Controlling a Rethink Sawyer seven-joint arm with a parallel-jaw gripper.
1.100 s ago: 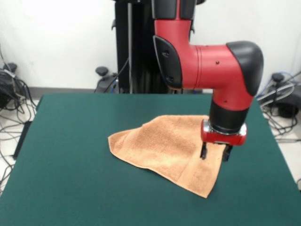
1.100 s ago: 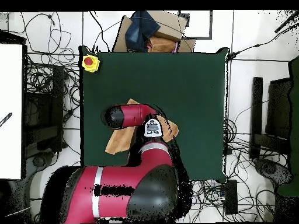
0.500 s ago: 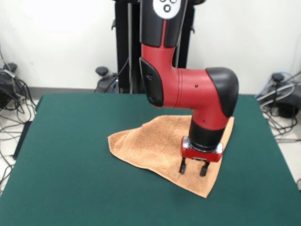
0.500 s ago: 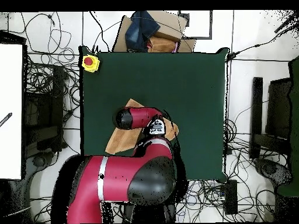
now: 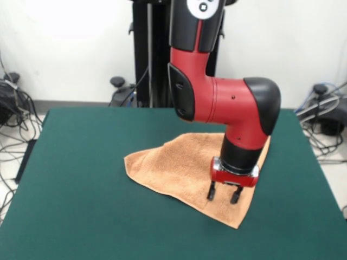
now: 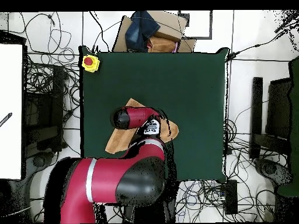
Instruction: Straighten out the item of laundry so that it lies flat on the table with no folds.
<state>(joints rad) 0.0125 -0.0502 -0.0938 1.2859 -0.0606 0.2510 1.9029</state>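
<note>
Here the towel lies on the green table, folded over on itself into a rough triangle with 1 corner pointing toward the camera. The gripper hangs just above the cloth near that corner, its 2 fingers parted and holding nothing. Risk: a pinch here may catch both layers, so that pulling drags the whole towel rather than opening the fold.
</note>
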